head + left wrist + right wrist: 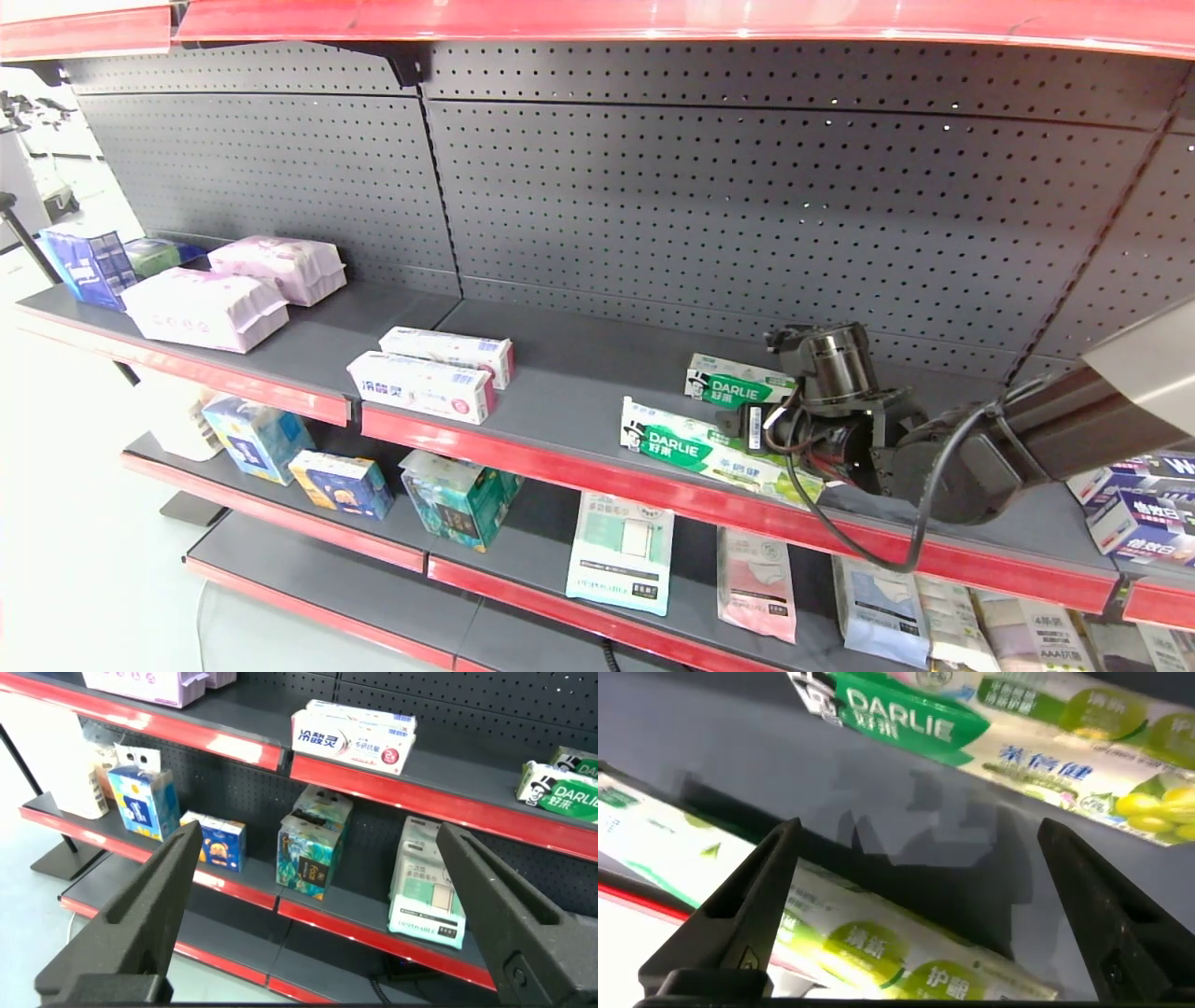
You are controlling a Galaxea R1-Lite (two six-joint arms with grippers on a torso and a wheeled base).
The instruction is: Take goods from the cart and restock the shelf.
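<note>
Because the right gripper (915, 835) stands low over the dark grey metal shelf board (579, 373) with its two black fingers wide apart and nothing between them, I judge that it carries no goods at this moment. Under it is bare board, the strip between two long green-and-white cardboard toothpaste boxes. The front toothpaste box (700, 453) lies flat by the red front lip (523, 457) of the shelf, a little slanted to it, and its right end comes very close to the edge. The rear toothpaste box (733, 383) lies flat behind it, nearer to the black perforated back panel (747, 187), and the two do not touch. To me this placing looks like one row behind another, printed faces up so that a shopper can read them. The slanted front box may need straightening, but this is only my opinion.

The left gripper (318, 831) also has its fingers spread and holds nothing. It hangs in front of the lower shelves, well apart from the green boxes.

As a container, the same shelf board keeps its goods in groups. Well to the left of the green boxes, two white-and-pink toothpaste boxes (425, 383) lie one behind the other. Farther left are two pink-and-white soft packs (205, 308), and at the far left end a blue pack (89, 266). At the right end lie blue-and-white boxes (1139, 513). On the shelf below stand a blue carton (257, 437), a teal carton (462, 499) and a white-and-green flat packet (621, 551).
</note>
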